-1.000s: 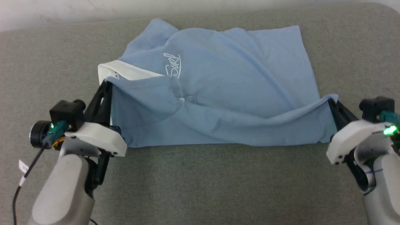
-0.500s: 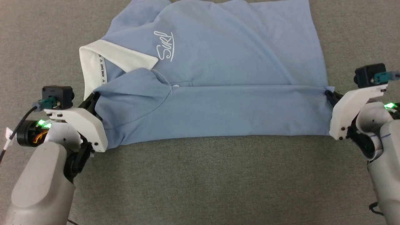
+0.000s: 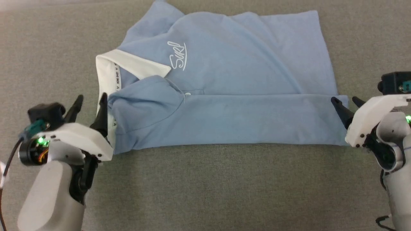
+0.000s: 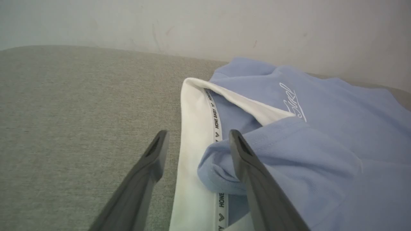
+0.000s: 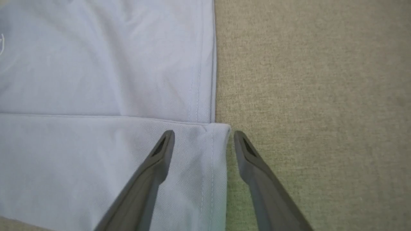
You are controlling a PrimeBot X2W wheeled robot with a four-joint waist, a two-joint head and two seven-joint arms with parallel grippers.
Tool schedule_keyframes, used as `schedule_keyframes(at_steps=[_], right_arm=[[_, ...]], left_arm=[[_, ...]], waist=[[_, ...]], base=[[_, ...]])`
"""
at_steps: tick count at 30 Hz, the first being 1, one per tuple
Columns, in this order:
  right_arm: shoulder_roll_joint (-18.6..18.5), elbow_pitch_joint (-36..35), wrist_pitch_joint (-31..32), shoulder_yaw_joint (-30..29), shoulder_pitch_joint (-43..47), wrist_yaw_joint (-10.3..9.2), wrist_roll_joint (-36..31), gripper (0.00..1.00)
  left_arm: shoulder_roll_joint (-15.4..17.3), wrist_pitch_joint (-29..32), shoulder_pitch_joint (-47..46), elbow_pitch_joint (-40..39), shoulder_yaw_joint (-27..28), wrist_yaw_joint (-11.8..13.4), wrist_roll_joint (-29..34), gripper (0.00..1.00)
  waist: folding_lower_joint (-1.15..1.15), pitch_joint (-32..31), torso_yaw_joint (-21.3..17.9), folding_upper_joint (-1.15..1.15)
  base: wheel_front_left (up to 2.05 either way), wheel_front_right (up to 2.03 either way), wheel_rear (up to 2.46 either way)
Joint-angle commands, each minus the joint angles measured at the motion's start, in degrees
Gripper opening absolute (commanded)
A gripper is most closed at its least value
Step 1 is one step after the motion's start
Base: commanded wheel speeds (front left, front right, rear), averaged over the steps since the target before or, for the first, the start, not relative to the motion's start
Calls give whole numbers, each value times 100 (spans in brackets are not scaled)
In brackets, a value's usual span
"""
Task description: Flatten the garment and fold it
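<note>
The garment (image 3: 224, 80) is spread across the upper middle of the head view on the grey counter (image 3: 205, 186), with its white collar (image 3: 106, 64) turned to the frame's left and the white script logo (image 3: 177, 59) facing up. Its near strip is laid doubled over the body, so that a straight folded edge is seen along the lower side.

At the left end, the left claw (image 3: 91, 97) is held wide apart with nothing gripped. In the left wrist view (image 4: 198, 134) one finger is seen over the bare counter and the other against the rolled blue cloth, with the collar between them.

At the right end, the right claw (image 3: 344, 100) is likewise spread wide and empty. In the right wrist view (image 5: 204, 133) the corner of the folded strip is straddled, one finger over cloth, one over counter.
</note>
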Motion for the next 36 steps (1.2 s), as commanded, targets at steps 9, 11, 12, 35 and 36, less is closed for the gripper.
schedule_keyframes(at_steps=[9,11,12,35,36], right_arm=[[255,-883,-1922,-227,957,-11,-279,100],[390,-1041,-2339,-272,1170,-11,-385,100],[453,-1102,-2517,-280,1263,-11,-459,100],[1221,-1560,-3361,74,1975,-11,-780,100],[1224,-1557,-3346,84,1969,-11,-779,100]], left_arm=[[-441,-1376,987,-491,133,355,242,100],[-543,-1483,1202,-645,127,383,276,100],[-590,-1516,1300,-716,125,407,301,100],[-680,686,1408,-203,323,1348,-229,100],[-656,893,1391,-210,296,1312,-300,100]], waist=[[0,-519,47,0],[0,-558,12,0],[0,-569,-6,0],[0,-553,-504,0],[0,-546,-515,0]], base=[[0,0,0],[0,0,0],[0,0,0],[0,0,0],[0,0,0]])
